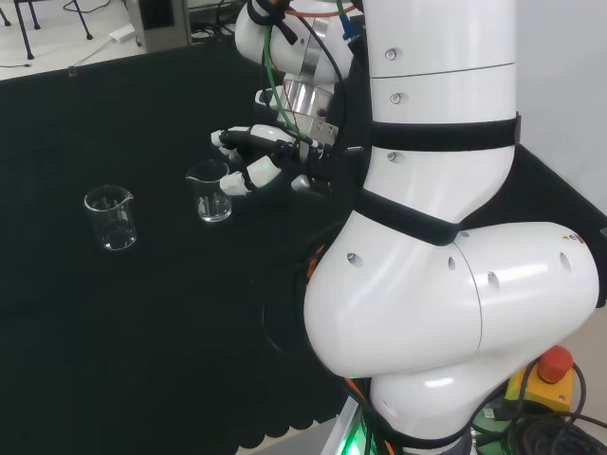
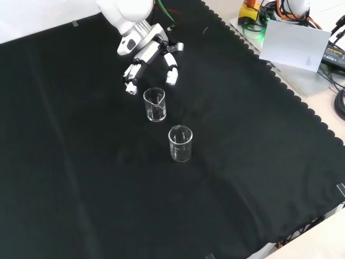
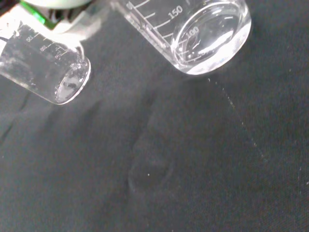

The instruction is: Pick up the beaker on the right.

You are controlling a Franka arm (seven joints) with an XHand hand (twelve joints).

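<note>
My hand point(image 1: 254, 156) sits upper-middle of the head view, fingers spread and relaxed, holding nothing. It's just beside the beaker on the right point(image 1: 210, 191), near centre-left in that view, so I'd call this the approach step, no grasp yet. Next I probably need to slide in and curl around the glass wall without knocking it over. The other beaker point(image 1: 110, 218) stands well apart at far left; in the front view it's lower point(image 2: 180, 143), past my target point(image 2: 154, 104). The black tabletop point(image 2: 81, 178) looks bare otherwise, nothing blocking me.
</note>
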